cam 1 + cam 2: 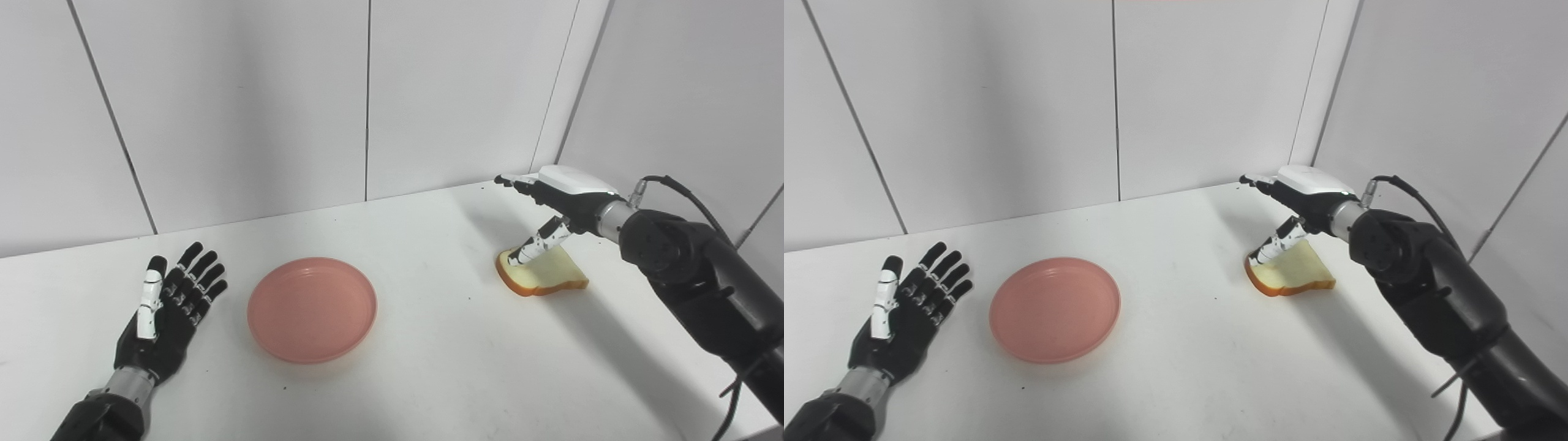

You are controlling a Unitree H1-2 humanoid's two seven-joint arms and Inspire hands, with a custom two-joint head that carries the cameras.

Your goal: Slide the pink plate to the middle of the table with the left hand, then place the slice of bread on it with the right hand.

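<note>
Left hand (165, 312) open beside pink plate (312, 309), bread (548, 275) near table's (429, 367) right edge

Bare worktop (441, 306) between plate (312, 309) and bread (542, 274), open for passing. Close behind bread, corner walls (551, 92). Left of plate, left hand (165, 315) lying flat, fingers (199, 269) spread.

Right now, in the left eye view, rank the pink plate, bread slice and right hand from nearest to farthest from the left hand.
1. pink plate, just right of the left hand.
2. bread slice, far right.
3. right hand, above the bread, toward the back corner.
</note>
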